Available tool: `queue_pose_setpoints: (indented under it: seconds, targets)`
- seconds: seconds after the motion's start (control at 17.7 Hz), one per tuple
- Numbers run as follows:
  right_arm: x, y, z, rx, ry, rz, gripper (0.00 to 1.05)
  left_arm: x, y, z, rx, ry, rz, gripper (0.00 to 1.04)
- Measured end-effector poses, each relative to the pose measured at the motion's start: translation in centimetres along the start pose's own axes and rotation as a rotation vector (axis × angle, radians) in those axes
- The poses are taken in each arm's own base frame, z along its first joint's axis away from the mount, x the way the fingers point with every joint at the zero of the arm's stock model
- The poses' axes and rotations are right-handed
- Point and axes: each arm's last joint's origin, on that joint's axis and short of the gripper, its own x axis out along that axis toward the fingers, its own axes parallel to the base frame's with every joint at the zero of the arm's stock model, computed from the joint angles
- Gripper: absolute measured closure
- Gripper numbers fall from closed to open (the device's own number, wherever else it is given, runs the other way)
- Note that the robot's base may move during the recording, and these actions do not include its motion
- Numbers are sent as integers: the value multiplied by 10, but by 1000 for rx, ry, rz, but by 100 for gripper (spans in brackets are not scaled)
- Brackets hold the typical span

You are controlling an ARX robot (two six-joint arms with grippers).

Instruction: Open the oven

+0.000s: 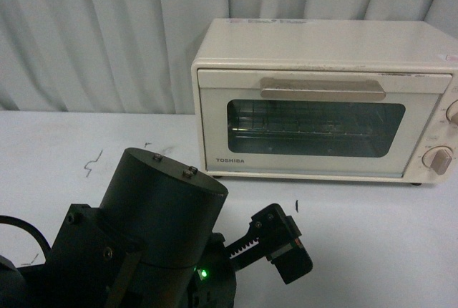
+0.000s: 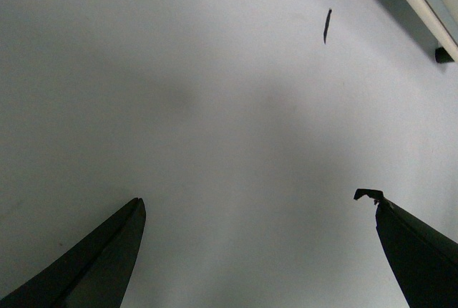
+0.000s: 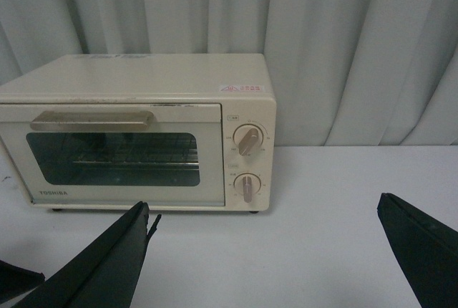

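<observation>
The desk (image 1: pixel 358 243) was a plain white surface, matte and evenly lit. The oven (image 1: pixel 322 100) stood directly on it toward the far right side, resting on small dark feet (image 1: pixel 417 183), its front facing the robot. A few thin black marks lay on the bare top: a zigzag squiggle (image 1: pixel 93 162) on the left, a short stroke (image 1: pixel 297 205) in front of the oven, and a faint tick (image 1: pixel 148 145) further back, left of the oven.
</observation>
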Motion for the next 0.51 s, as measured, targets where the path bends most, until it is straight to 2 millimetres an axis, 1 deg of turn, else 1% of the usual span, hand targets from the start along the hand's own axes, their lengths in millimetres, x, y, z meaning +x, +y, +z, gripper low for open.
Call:
queue_pose_setpoints:
  seconds: [0.17, 0.51]
  targets:
    - [0, 0, 0, 0, 0, 0, 6, 2, 4, 7, -33, -28, 21, 7]
    - [0, 0, 0, 0, 0, 0, 6, 1, 4, 8, -39, -32, 43, 7]
